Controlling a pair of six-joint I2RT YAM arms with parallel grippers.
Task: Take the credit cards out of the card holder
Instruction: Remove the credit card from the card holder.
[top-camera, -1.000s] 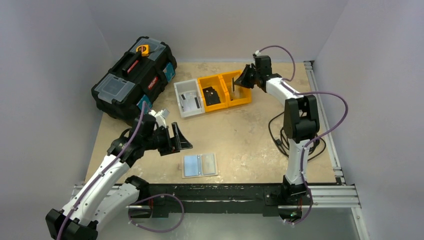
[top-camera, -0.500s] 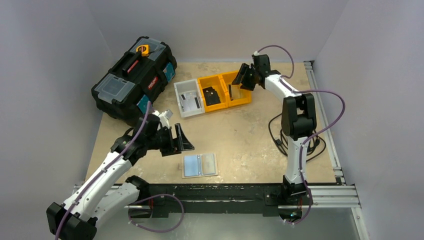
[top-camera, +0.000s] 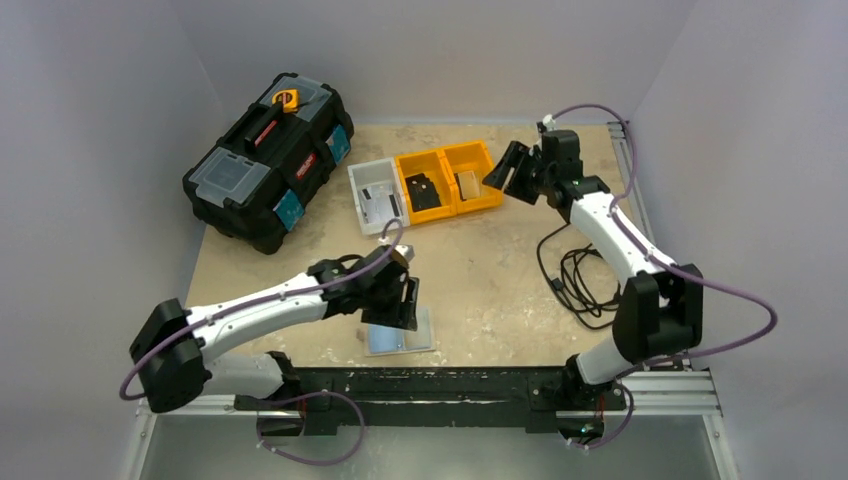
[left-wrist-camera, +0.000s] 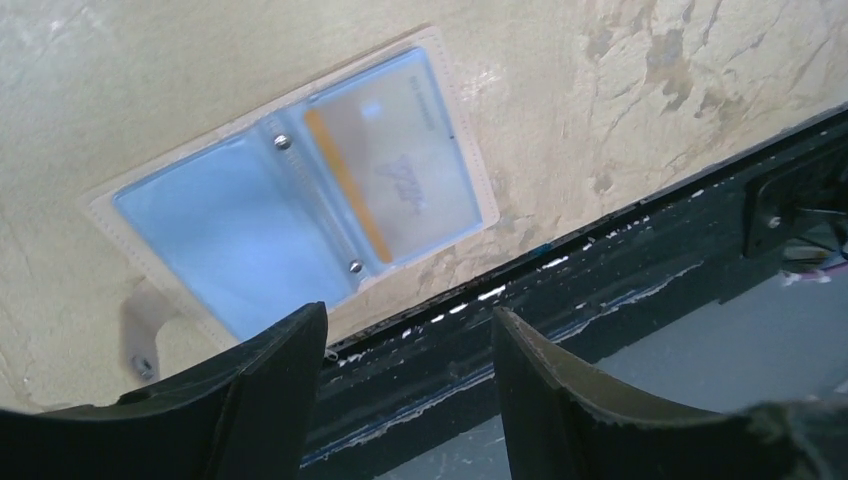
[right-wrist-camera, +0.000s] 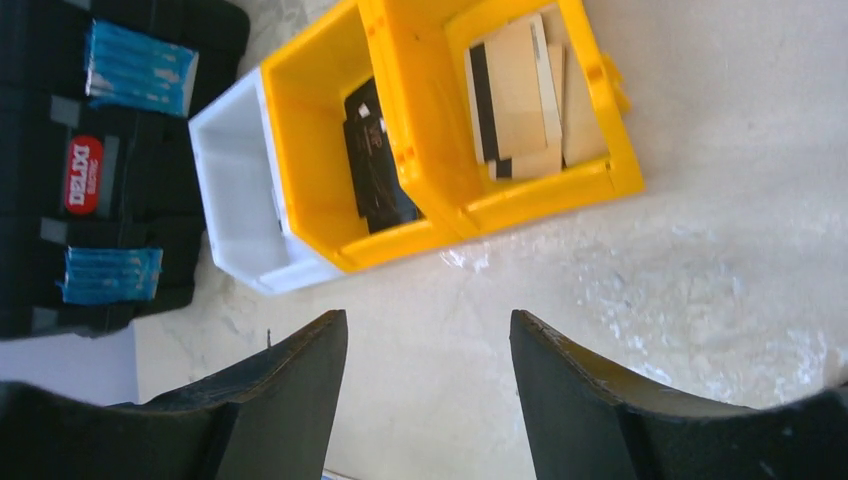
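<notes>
The card holder (left-wrist-camera: 220, 220) lies opened flat on the surface (left-wrist-camera: 620, 100) just ahead of my left fingers (left-wrist-camera: 265, 400), not touching them. It has two clear bluish pockets in a pale stitched border, with two studs along the fold. One pocket holds a pale card (left-wrist-camera: 400, 180) with an orange stripe. Well ahead of my right fingers (right-wrist-camera: 285, 400), pale beige credit cards (right-wrist-camera: 520, 90) lie stacked askew in a yellow bin (right-wrist-camera: 600, 175), one showing a dark stripe.

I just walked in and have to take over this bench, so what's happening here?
The left hand hangs open over the card holder, which lies unfolded with one card showing in a pocket. The right hand is open near the yellow bin, where several cards lie. Neither hand holds anything.
</notes>
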